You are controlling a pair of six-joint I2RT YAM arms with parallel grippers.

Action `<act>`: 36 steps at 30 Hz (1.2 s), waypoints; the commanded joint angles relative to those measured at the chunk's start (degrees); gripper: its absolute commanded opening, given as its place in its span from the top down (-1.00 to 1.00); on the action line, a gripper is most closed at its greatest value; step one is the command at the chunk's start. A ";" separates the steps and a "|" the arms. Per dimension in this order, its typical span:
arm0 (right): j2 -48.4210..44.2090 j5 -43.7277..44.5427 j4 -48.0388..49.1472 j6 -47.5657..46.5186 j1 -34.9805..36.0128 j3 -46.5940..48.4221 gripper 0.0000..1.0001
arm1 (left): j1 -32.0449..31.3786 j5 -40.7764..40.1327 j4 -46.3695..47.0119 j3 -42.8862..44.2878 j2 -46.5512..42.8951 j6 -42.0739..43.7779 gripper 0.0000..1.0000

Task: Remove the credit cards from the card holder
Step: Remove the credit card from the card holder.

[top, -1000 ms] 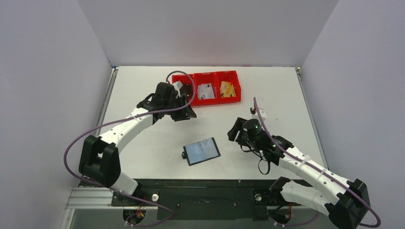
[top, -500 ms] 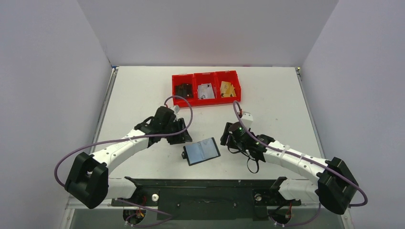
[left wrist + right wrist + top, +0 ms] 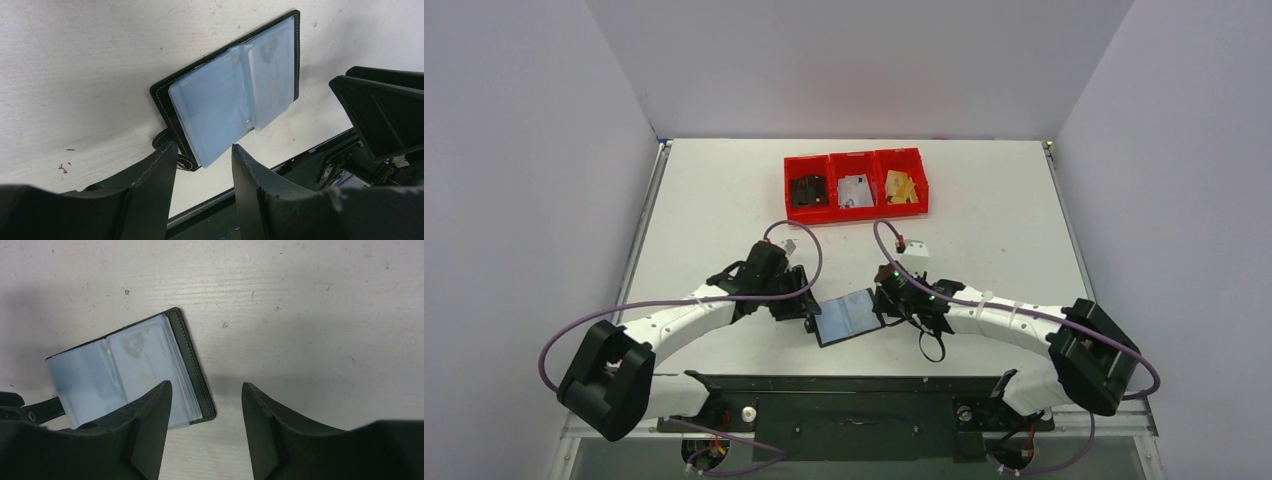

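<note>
Looking down from the top view, we note the card holder [image 3: 848, 316] lying open in the lower middle of the frame, sleeve up. The left gripper [image 3: 808, 304] is at its left end and the right gripper [image 3: 887, 300] at its right, likely one to pin and one to pull. Cards [image 3: 901, 187] lie in the red bins [image 3: 856, 213], upper centre.

Left wrist view: jaws apart, straddling the holder's near corner, gripping nothing.

Right wrist view: jaws apart over the holder's outer edge, empty. A pale card seems to sit in that pocket.
</note>
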 commanded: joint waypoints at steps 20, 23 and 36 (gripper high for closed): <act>10.02 4.09 0.35 2.25 7.56 7.61 0.41 | -0.25 0.11 6.56 -3.39 4.38 -0.96 0.45; 10.70 4.26 0.57 2.52 7.58 7.57 0.41 | -0.25 0.02 6.43 -2.97 5.77 -0.58 0.51; 13.79 3.58 1.94 4.00 8.80 7.56 0.62 | -0.16 -0.34 6.30 0.33 11.02 1.55 0.60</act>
